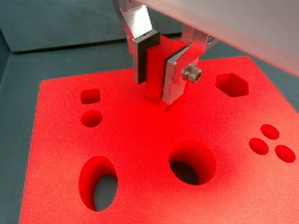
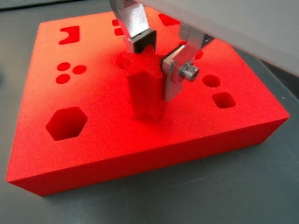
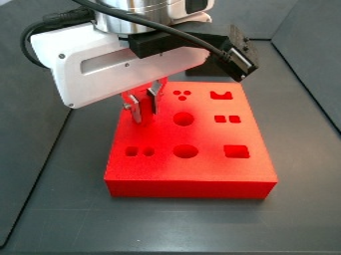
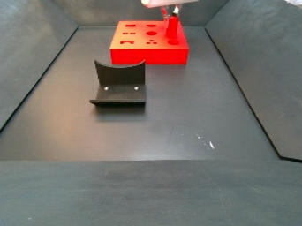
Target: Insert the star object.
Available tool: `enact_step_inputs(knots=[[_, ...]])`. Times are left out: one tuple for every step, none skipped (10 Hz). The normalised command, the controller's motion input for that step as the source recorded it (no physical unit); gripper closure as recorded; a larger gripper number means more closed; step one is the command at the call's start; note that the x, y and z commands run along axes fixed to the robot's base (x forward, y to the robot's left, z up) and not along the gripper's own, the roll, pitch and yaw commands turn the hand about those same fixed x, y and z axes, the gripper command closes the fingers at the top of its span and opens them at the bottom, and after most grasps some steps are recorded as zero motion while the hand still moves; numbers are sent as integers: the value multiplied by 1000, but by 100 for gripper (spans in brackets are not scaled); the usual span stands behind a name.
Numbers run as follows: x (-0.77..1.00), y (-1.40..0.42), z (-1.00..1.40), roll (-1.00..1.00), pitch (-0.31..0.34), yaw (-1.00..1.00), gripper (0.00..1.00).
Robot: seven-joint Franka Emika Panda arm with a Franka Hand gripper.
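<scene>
Your gripper [image 2: 160,54] is clamped on the slim bright red star peg [image 2: 142,87], which hangs upright below the silver fingers [image 2: 179,70], long axis vertical, lower end at the wide flat red holed board [image 2: 152,144], so insertion runs straight down.

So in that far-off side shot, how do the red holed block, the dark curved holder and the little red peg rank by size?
1. The wide flat red block with holes is larger than the dark grey curved holder, though the holder is nearer.
2. The slim red peg is smallest, upright on the block under the gripper.
</scene>
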Motion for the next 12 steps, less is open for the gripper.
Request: enact_step_inputs(knots=[[-49, 0, -1000, 39, -4, -117, 100], [-37, 0, -234, 141, 50, -34, 100], [0, 0, 0, 10, 0, 0, 100], [89, -146, -429, 74, 30, 0, 100], [211, -154, -737, 129, 206, -63, 100], [180, -46, -629, 107, 256, -166, 100], [160, 0, -571, 39, 289, -297, 100], [183, 0, -569, 0, 286, -391, 100], [237, 0, -623, 0, 263, -389, 100], [120, 11, -414, 0, 180, -337, 100], [0, 0, 0, 0, 20, 0, 100], [0, 0, 0, 0, 0, 0, 100]])
